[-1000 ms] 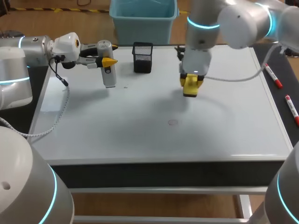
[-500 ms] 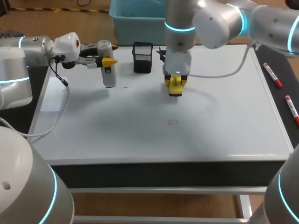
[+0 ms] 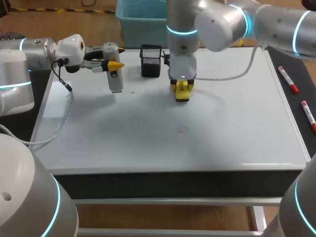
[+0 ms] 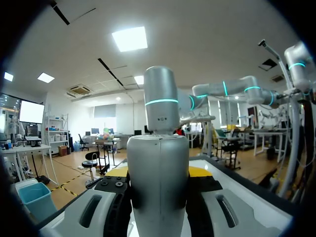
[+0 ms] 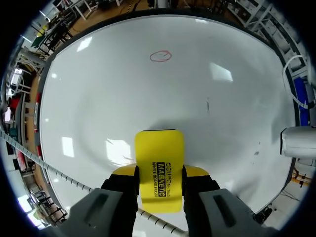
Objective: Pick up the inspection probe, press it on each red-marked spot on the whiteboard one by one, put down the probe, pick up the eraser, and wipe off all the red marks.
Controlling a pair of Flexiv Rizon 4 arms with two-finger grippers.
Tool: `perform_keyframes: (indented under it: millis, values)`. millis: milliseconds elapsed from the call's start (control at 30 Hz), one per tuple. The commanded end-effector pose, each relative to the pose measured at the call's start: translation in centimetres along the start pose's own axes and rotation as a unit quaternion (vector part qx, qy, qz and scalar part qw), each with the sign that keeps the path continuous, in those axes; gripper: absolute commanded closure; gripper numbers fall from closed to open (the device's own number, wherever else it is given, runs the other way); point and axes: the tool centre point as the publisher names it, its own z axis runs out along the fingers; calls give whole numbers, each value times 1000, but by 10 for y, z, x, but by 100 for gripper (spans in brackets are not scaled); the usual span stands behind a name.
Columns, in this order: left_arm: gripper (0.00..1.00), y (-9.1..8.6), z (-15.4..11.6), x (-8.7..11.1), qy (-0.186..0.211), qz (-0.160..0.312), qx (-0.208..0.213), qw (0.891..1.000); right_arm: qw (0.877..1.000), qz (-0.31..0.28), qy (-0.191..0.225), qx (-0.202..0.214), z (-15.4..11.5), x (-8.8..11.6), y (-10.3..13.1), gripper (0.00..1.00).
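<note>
On the whiteboard (image 3: 237, 128) under your right gripper (image 5: 159, 181), set the yellow eraser (image 5: 159, 153) flat (no tilt, I'd judge) and sweep sideways. Your left gripper (image 3: 117, 57), well apart, is clasped on the inspection probe (image 3: 114, 81). The right one is clamped on the eraser, its long axis along the fingers, free end pointing at the faint red mark (image 5: 160, 56) ahead
</note>
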Motion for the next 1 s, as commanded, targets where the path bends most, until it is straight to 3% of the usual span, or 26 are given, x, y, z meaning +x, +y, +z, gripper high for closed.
perform_keyframes:
  millis: [33, 467, 1000]
  values:
    - [100, -1, 0, 0, 0, 1, 0, 1000, 1000, 0, -5, 3, 4, 7, 2, 100]
    - [100, -1, 0, 0, 0, 1, 0, 1000, 1000, 15, -1, -3, 15, 26, 2, 100]
    - [100, -1, 0, 0, 0, 1, 0, 1000, 997, 73, 7, -1, 13, 84, -10, 100]
